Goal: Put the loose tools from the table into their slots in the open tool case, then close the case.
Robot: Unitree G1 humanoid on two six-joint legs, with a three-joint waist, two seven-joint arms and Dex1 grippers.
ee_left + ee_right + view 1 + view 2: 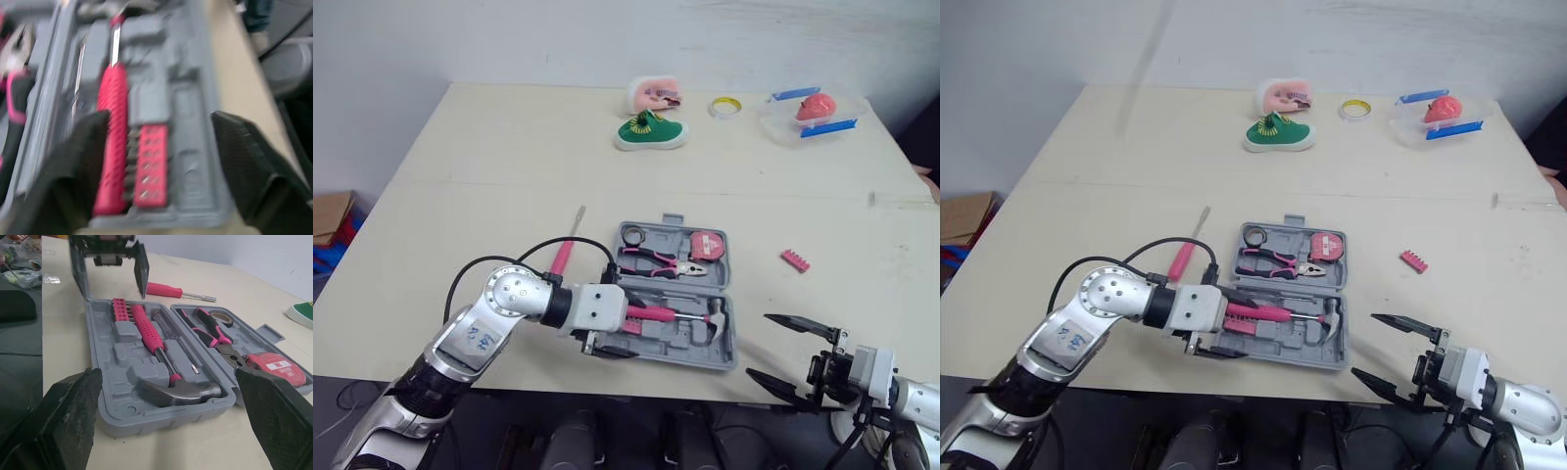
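right wrist view shows hammer (155, 340) seated in case (161, 423).

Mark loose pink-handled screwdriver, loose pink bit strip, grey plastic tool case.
Pink-handled screwdriver (562, 258): left eye view, handle.
Pink bit strip (794, 260): left eye view, middle.
Grey plastic tool case (166, 420): right wrist view, front wall.

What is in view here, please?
case: 1, grey, open, near edge
hammer: 1, pink, in case
pliers: 1, pink and black, in case
tape measure: 1, pink, in case
bit strips: 2, pink, one in case, one loose right
screwdriver: 1, pink, left of case
shoe: 1, green, far side
object: 1, pink, behind shoe
tape roll: 1, yellow, far side
container: 1, clear, far right
left gripper: 1, black, over case
right gripper: 1, black, right of case
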